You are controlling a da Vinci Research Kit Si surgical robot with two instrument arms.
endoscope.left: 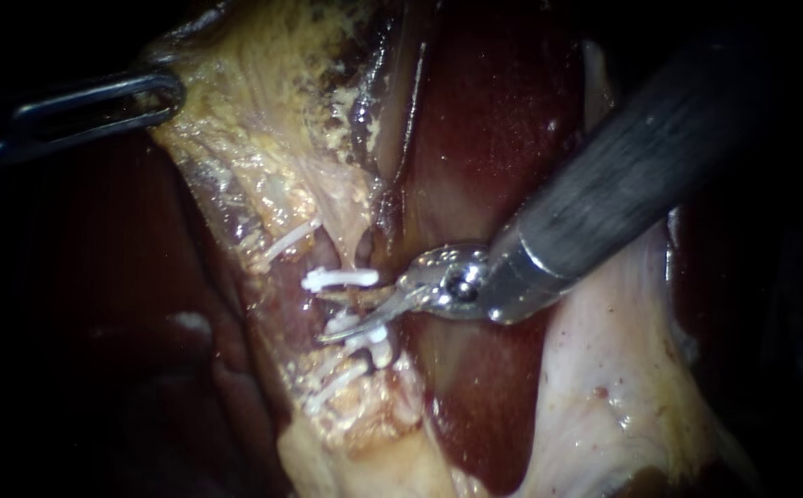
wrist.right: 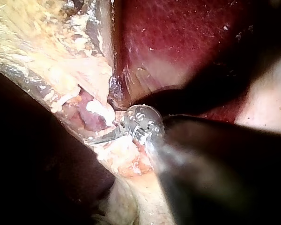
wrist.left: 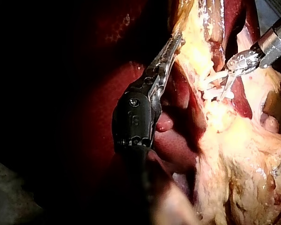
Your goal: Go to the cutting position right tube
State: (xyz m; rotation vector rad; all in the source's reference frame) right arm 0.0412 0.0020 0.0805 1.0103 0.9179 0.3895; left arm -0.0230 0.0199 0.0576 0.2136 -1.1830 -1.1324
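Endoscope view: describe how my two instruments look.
Left instrument: dark, glossy metal, its tool long with a slot through it. Right instrument: matte dark grey shaft, bright silver wrist with a round pivot pin, slim curved silver tool.

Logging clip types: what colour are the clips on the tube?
White clips, clearest in endoscope view.

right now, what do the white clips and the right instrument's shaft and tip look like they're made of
The clips look like white plastic. They are opaque and matte, with no metallic glint. On the right instrument, the shaft has a dark, dull, finely streaked finish. It may be a coated or composite sleeve, but the look leaves that open. The tip housing is bright polished metal, shown by its sharp highlights.
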